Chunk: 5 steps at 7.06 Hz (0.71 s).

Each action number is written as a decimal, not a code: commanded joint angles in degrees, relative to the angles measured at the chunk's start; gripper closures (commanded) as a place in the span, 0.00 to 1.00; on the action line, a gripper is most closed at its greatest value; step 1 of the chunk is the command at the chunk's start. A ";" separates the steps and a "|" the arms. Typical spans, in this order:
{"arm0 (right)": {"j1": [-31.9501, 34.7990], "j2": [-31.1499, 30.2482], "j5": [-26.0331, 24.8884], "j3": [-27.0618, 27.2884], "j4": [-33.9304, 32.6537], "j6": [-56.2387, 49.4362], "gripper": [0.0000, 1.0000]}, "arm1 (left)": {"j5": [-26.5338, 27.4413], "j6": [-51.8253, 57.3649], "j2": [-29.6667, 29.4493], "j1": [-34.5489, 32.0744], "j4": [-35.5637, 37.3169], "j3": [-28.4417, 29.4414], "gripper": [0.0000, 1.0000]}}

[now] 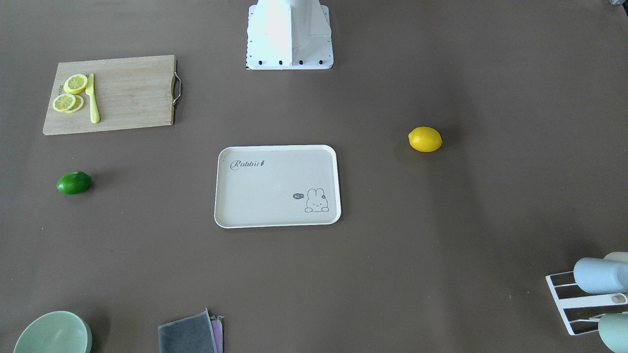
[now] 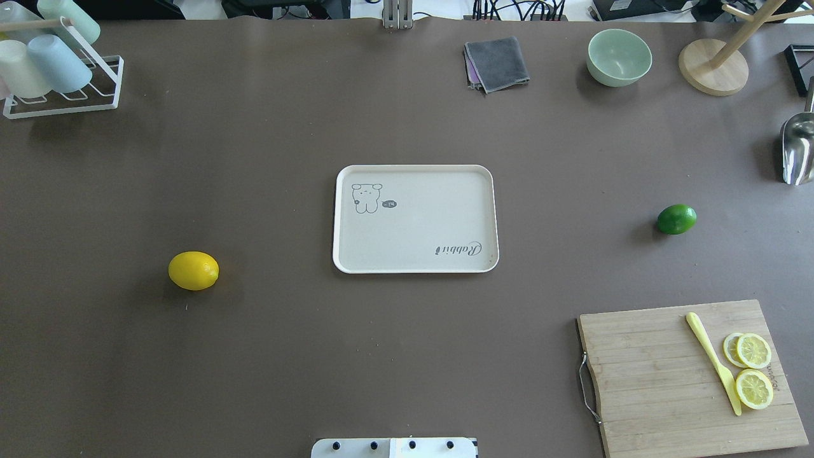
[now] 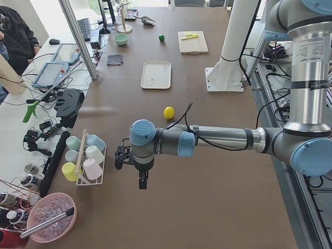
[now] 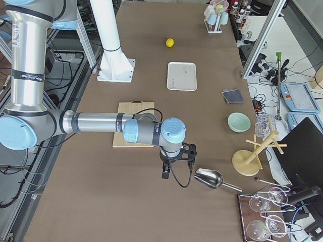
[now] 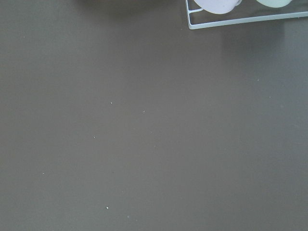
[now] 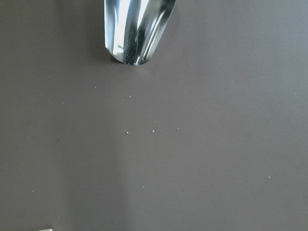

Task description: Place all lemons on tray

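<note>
The glossy yellow lemon lies on the brown table, left of the tray in the overhead view; it also shows in the front view. The green lemon lies to the tray's right. The cream "Rabbit" tray sits mid-table with nothing on it. My left gripper hovers near the cup rack, far from the yellow lemon. My right gripper hovers by the metal scoop. Both grippers show only in the side views, so I cannot tell whether they are open or shut.
A wooden cutting board with lemon slices and a yellow knife lies near right. A cup rack, grey cloth, green bowl, wooden stand and metal scoop line the far edge.
</note>
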 commanded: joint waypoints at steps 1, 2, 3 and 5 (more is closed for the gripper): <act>-0.14 0.20 -0.16 0.02 0.00 0.00 0.00 | 0.12 -0.18 -0.26 0.07 0.13 0.26 0.02; -0.14 0.20 -0.16 -0.06 0.00 0.00 0.00 | -0.06 -0.18 0.18 0.07 0.13 0.61 0.02; -0.14 0.11 -0.16 -0.07 0.00 0.00 0.00 | -0.32 -0.09 0.62 -0.02 0.04 0.96 0.02; -0.14 0.20 -0.25 -0.07 0.00 0.00 0.00 | -0.50 0.08 0.62 -0.02 -0.48 3.41 0.02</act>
